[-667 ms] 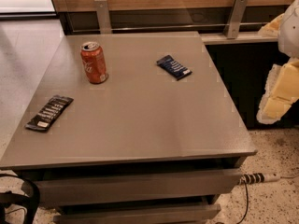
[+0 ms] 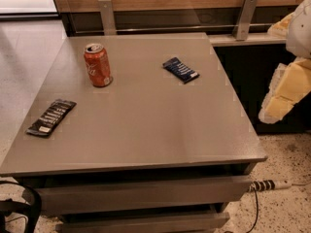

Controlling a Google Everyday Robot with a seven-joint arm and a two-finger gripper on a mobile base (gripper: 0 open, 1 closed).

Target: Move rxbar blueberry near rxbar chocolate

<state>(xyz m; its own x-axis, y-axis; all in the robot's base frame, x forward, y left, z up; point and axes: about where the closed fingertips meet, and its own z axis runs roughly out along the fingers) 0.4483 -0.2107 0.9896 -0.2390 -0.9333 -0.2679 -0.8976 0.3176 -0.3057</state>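
Observation:
The rxbar blueberry [image 2: 181, 70], a small flat bar in a dark blue wrapper, lies at the back right of the grey table [image 2: 146, 125]. The rxbar chocolate [image 2: 51, 117], a flat black-wrapped bar with rows of white text, lies near the table's left edge. My gripper [image 2: 284, 93], white and pale yellow, hangs at the right edge of the view, off the table's right side and well to the right of the blue bar. It holds nothing that I can see.
An upright orange soda can [image 2: 97, 65] stands at the back left, between the two bars. Drawers sit under the table's front edge. A wooden wall with metal brackets [image 2: 245, 16] runs behind. A power strip [image 2: 269, 184] lies on the floor at the right.

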